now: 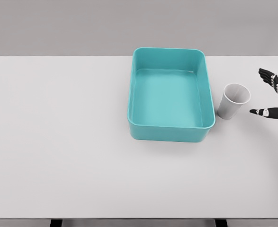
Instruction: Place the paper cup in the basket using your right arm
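We see our right hand (275, 94) at the right edge of the white table (58, 142), fingers spread wide and holding nothing. The paper cup (234, 100) stands upright near it, not touching, just beside the right wall of the teal basket (168, 133). The cup is outside the basket.

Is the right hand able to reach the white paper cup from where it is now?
Probably yes. The right hand is open beside the white paper cup, with only bare table between them; the teal plastic basket stands on the cup's far side.
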Controlling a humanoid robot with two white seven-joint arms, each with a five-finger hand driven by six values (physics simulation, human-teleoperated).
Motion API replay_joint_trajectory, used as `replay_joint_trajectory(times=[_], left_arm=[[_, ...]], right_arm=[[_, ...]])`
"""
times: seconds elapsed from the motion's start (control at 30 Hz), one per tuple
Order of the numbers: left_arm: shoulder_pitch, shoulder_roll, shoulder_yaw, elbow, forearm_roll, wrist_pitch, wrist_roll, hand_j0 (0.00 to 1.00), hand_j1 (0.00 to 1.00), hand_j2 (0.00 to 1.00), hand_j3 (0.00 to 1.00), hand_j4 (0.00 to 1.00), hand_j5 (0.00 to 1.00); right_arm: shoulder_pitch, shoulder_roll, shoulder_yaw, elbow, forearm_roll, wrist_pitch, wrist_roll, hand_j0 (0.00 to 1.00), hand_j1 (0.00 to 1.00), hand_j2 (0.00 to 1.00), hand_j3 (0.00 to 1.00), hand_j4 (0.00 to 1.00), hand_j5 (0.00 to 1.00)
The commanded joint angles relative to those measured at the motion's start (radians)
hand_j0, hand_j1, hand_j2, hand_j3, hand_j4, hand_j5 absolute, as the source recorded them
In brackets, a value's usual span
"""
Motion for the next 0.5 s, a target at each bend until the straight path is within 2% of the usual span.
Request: replay_joint_trajectory(times=[0.0,0.23,0.47], left_arm=[[0.0,0.0,0.0,-0.001,0.0,-0.001,-0.001,1.0,1.0,1.0,1.0,1.0,1.0],[0.0,0.0,0.0,0.001,0.0,0.001,0.0,1.0,1.0,1.0,1.0,1.0,1.0],[0.0,0.0,0.0,-0.001,0.0,0.001,0.0,1.0,1.0,1.0,1.0,1.0,1.0]], right_arm=[[0.0,0.016,0.0,-0.002,-0.007,0.0,0.0,1.0,1.0,1.0,1.0,1.0,1.0],[0.025,0.019,0.0,-0.022,-0.005,0.0,0.0,1.0,1.0,1.0,1.0,1.0,1.0],[0.017,0.063,-0.001,-0.024,-0.004,0.0,-0.002,1.0,1.0,1.0,1.0,1.0,1.0]])
